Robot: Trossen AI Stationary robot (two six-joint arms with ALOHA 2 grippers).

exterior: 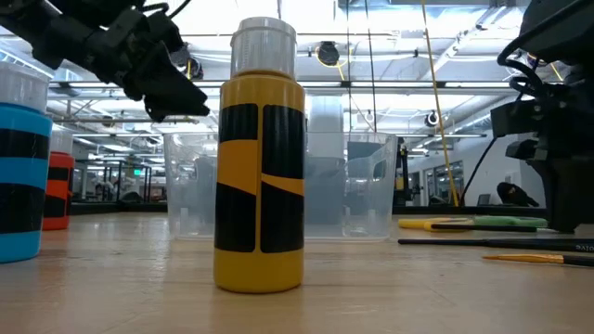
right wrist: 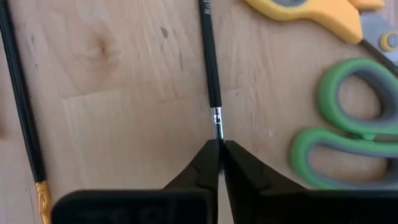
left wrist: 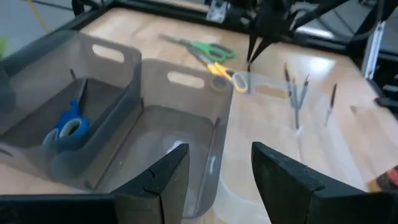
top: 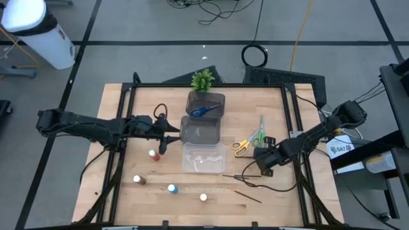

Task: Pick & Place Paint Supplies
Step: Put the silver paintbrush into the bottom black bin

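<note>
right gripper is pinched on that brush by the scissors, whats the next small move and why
Probably a short straight lift. In the right wrist view the right gripper is shut on the ferrule of a paintbrush lying flat on the table, with the green scissors right beside it. Raising it first should clear them before carrying it toward the bins. The left gripper waits open by the bins.

The desk (top: 128, 198) was pale wood planks framed by black rails. Around it lay a grey floor (top: 128, 25) crossed by dark lines. Beyond the desk's far edge, black cables (top: 211, 9) and a coiled loop (top: 255, 55) lay on the floor. Strip lights (exterior: 445, 56) hung under a beamed ceiling.
</note>
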